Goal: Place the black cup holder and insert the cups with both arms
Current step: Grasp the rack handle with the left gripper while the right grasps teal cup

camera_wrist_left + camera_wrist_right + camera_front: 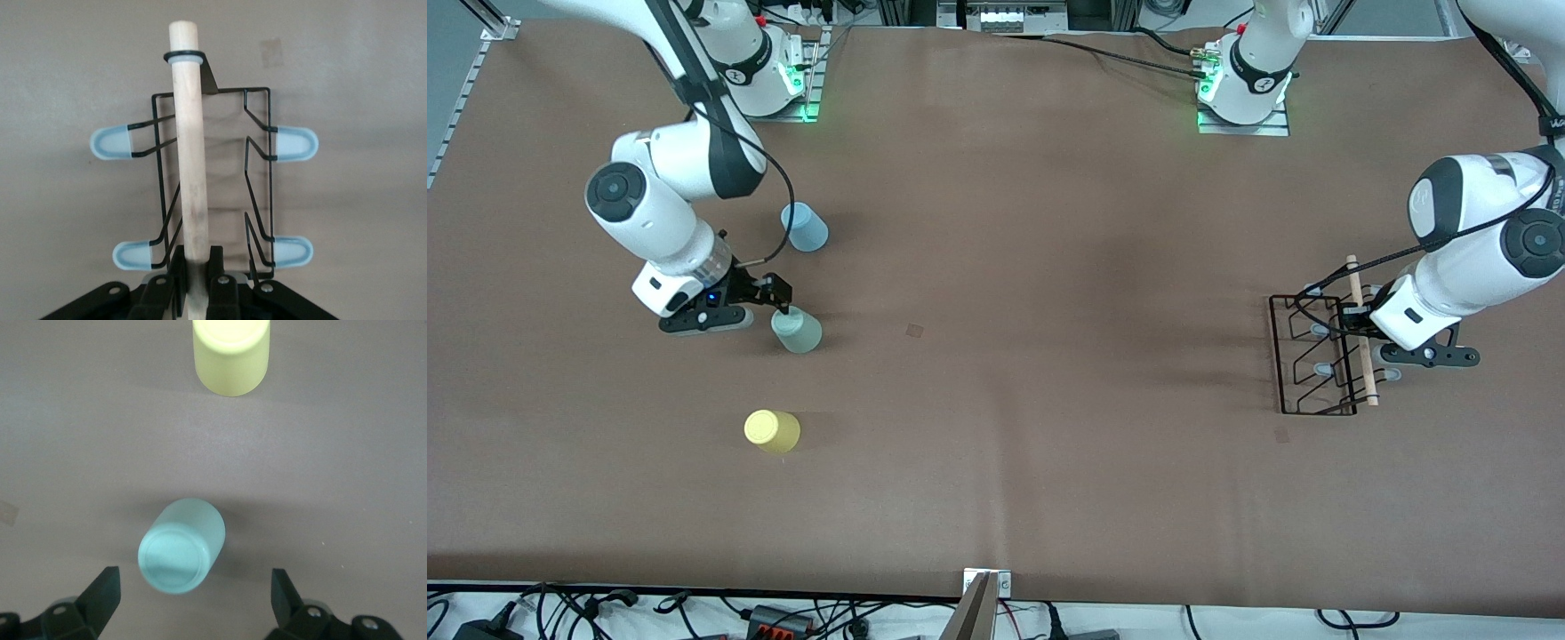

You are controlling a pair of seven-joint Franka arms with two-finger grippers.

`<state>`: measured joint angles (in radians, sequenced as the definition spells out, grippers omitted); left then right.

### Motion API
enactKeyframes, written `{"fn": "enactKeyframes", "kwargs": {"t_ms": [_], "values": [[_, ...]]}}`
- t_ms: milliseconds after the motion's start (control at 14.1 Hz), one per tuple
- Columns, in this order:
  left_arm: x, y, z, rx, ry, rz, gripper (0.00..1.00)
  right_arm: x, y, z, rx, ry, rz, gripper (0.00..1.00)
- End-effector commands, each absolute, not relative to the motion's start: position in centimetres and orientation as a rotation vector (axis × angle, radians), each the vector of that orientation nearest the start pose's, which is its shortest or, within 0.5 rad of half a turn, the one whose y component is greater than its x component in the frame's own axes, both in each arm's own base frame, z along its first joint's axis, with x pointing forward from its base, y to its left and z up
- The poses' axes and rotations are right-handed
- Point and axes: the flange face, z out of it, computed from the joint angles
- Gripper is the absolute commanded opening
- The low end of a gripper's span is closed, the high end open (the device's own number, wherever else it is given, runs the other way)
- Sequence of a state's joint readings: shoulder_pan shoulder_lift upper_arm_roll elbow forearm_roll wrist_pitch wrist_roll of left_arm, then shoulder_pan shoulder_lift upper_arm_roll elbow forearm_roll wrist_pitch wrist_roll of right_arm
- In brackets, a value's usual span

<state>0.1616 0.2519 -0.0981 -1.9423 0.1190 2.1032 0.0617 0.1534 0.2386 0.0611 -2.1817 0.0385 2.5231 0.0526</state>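
Left grips the rack, right hangs over a cup.

Front: black cup holder (1320,356) at the left arm's end; right gripper (781,298) over the pale green cup (797,330), between the light blue cup (805,227) and the nearer yellow cup (772,430).
Left wrist: left gripper (195,283) clamps the wooden rod (190,147).
Right wrist: jaws spread wide, empty.

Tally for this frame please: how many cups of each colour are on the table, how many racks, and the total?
Light blue cup: 1
Pale green cup: 1, on the table by the open right claw
Yellow cup: 1
Black cup holder: 1, its wooden handle gripped by the left claw
Total: 4 things, 3 cups and 1 rack
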Motion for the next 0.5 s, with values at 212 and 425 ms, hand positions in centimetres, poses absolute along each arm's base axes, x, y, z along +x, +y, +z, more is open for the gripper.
{"fn": "enactKeyframes", "kwargs": {"t_ms": [212,425], "values": [[59.1,-10.2,45.5,-2.997,0.137,0.407,0.01,56.1,13.3,26.6,-3.069,-0.181,-0.159,1.00],[56.4,-20.5,45.8,-3.009,0.339,0.388,0.01,55.5,15.8,25.5,-3.066,-0.094,-0.149,1.00]]}}
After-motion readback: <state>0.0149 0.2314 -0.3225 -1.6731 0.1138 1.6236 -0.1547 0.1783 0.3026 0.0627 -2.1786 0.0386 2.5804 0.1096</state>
